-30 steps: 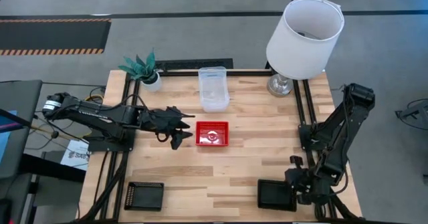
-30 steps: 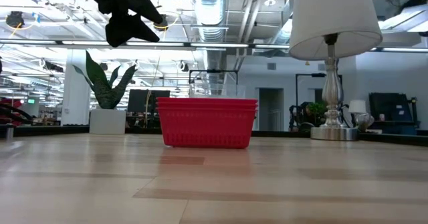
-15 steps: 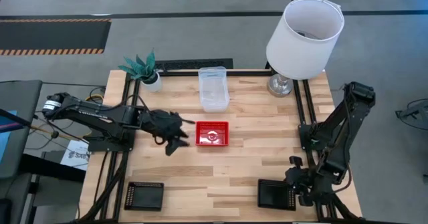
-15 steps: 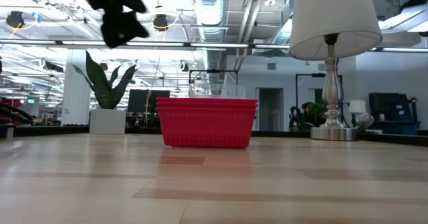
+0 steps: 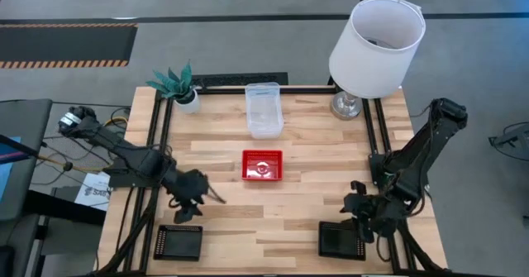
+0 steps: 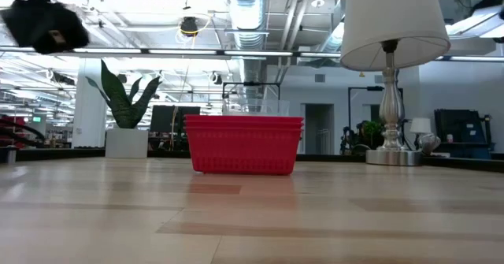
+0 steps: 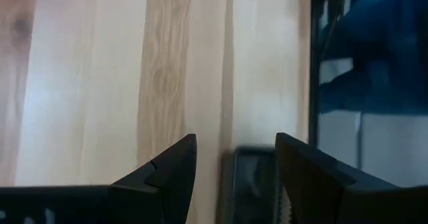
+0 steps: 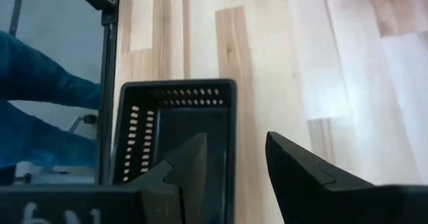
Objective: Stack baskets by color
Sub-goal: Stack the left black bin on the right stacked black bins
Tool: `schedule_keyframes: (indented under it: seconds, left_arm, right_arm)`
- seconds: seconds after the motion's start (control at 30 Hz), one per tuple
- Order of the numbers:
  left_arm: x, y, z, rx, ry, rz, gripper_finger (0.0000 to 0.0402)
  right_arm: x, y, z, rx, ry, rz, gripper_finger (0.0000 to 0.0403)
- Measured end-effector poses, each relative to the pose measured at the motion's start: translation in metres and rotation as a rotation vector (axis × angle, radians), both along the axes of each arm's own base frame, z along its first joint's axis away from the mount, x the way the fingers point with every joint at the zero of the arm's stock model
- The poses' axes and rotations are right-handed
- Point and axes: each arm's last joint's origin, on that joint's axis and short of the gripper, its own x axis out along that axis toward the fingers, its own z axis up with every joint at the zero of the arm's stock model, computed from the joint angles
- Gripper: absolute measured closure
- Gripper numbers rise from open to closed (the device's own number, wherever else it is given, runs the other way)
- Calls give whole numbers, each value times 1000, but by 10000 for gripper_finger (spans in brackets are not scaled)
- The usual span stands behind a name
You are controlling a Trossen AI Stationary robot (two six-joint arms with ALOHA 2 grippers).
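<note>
A red basket (image 5: 262,164) stands at the table's middle; in the low view the red basket (image 6: 244,144) shows stacked rims. Behind it, toward the far edge, stands a clear basket (image 5: 264,109). One black basket (image 5: 178,242) sits at the near left corner and another black basket (image 5: 340,241) at the near right. My left gripper (image 5: 188,212) hovers open just beyond the left black basket (image 7: 254,177). My right gripper (image 5: 357,213) hangs open above the far edge of the right black basket (image 8: 170,137), touching nothing.
A white lamp (image 5: 376,45) stands at the far right corner and a small potted plant (image 5: 178,85) at the far left. Bare wood lies between the red basket and the two black ones. A black frame rail (image 5: 374,136) runs along the table's sides.
My left gripper has swung away from the red basket toward the table's near left corner, turning as it went, and now hangs by the left black basket. My right gripper has risen off the right black basket and drawn slightly toward the far edge.
</note>
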Motion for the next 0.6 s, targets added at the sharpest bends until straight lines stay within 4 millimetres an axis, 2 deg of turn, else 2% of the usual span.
schedule_keyframes:
  seconds: [0.2,0.6]
  left_arm:
    - [-14,-25,-8,99,12,-76,211]
    - [-23,-72,-52,232,193,-161,211]
  right_arm:
    - [10,-11,3,-46,-26,10,225]
    - [22,-22,3,-41,-29,-54,226]
